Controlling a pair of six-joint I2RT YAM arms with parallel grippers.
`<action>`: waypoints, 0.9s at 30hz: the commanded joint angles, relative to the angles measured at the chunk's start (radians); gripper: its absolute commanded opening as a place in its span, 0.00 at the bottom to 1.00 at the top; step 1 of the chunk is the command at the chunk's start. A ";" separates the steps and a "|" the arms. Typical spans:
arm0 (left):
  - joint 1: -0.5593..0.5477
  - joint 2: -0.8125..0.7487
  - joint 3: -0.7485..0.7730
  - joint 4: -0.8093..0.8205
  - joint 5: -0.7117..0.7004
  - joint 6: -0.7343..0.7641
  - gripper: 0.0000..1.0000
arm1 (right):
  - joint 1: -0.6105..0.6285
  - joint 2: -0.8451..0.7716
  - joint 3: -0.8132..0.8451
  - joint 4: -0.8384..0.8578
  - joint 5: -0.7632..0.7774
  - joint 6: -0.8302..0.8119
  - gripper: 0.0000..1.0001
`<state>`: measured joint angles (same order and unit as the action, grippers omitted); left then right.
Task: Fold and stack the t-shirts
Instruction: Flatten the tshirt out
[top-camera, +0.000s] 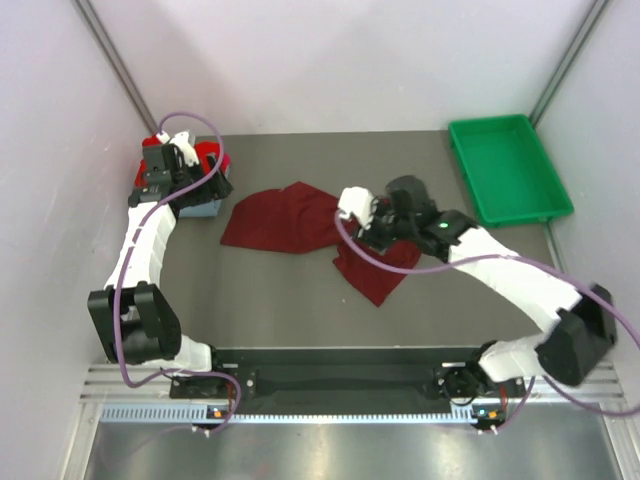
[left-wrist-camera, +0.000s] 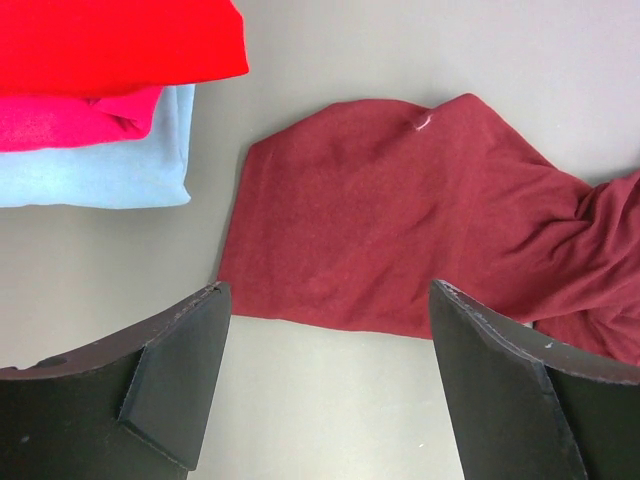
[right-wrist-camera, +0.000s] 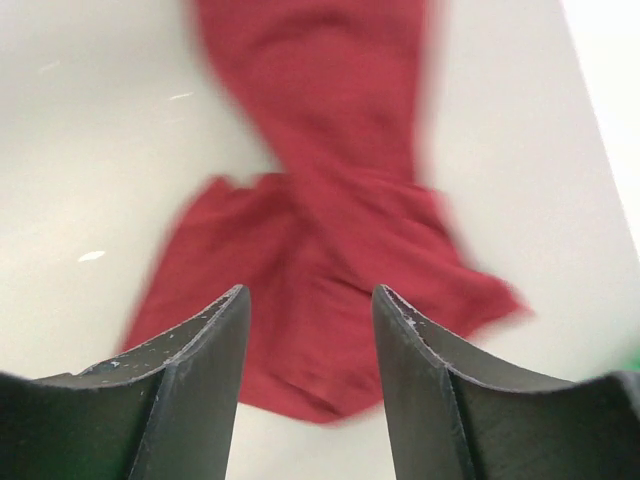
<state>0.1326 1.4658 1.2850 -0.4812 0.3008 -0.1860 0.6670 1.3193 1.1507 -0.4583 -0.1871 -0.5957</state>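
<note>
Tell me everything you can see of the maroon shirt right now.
The maroon shirt is soft cloth, unfolded and rumpled, lying on the table. Its left half is spread smooth, with a small white mark near the far edge; the right half is twisted and bunched. It lies apart from the folded stack. The right fingers stand open above it, not gripping.

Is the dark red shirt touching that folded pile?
Apart. The left wrist view shows bare table between the maroon shirt and the folded pile.
</note>
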 joint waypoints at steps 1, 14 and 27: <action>0.002 -0.002 0.037 0.007 0.001 0.017 0.84 | 0.071 0.144 -0.063 -0.057 -0.086 -0.006 0.52; 0.002 0.001 0.039 0.003 -0.003 0.014 0.84 | 0.149 0.284 -0.224 0.059 -0.014 -0.033 0.52; 0.002 0.002 0.050 -0.003 -0.019 0.020 0.84 | 0.149 0.410 -0.191 0.056 0.080 -0.021 0.00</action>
<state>0.1326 1.4708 1.2945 -0.4927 0.2897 -0.1764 0.8051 1.6646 0.9405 -0.4072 -0.1829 -0.6189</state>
